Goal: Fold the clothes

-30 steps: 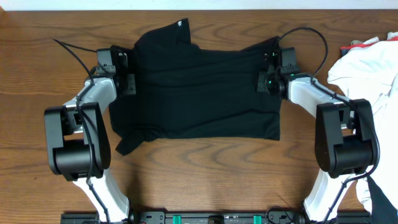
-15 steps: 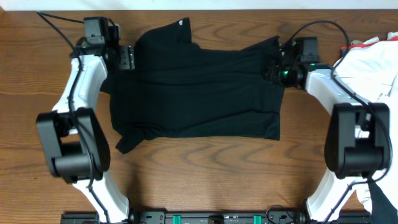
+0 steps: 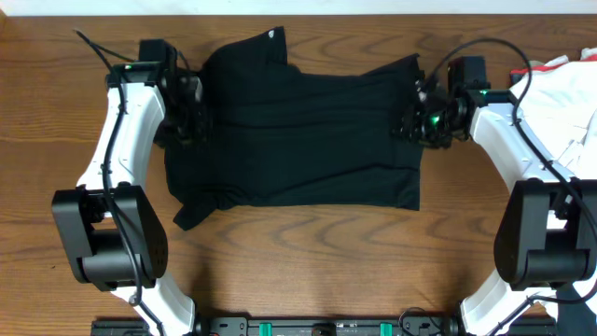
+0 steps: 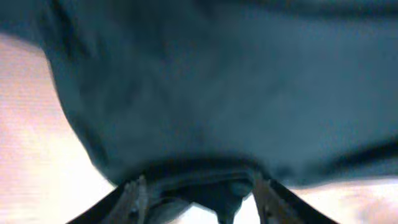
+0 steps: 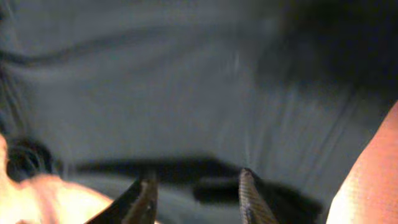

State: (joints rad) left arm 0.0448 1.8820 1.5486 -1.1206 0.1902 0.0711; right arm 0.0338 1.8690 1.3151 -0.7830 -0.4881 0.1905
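Black shirt (image 3: pixel 298 140) lying mostly flat and spread sideways across the middle of a wooden table (image 3: pixel 308 252), with a small white logo (image 3: pixel 270 35) at its far edge and a loose flap (image 3: pixel 191 217) poking out at its near-left corner.

My left gripper (image 3: pixel 193 117) sits at the shirt's left edge and my right gripper (image 3: pixel 413 119) at its right edge. In each wrist view my 2 fingers stand apart with dark cloth just ahead of them, so I judge that neither has pinched anything.

Risks as I judge them:
- The cloth looks layered and wrinkled, so closing here could catch only 1 layer and let the rest sag.
- If my 2 sides lift unevenly, the fold would come out skewed.
- The near-left flap could trail out of the fold.
- My right arm works near a heap of white cloth (image 3: pixel 560 93) and could snag it.

Both wrist views are blurred. I cannot tell whether cloth already lies between my fingers. No buttons show. Overhead, my fingertips merge with the black fabric, and the white heap is cut off by the right edge.
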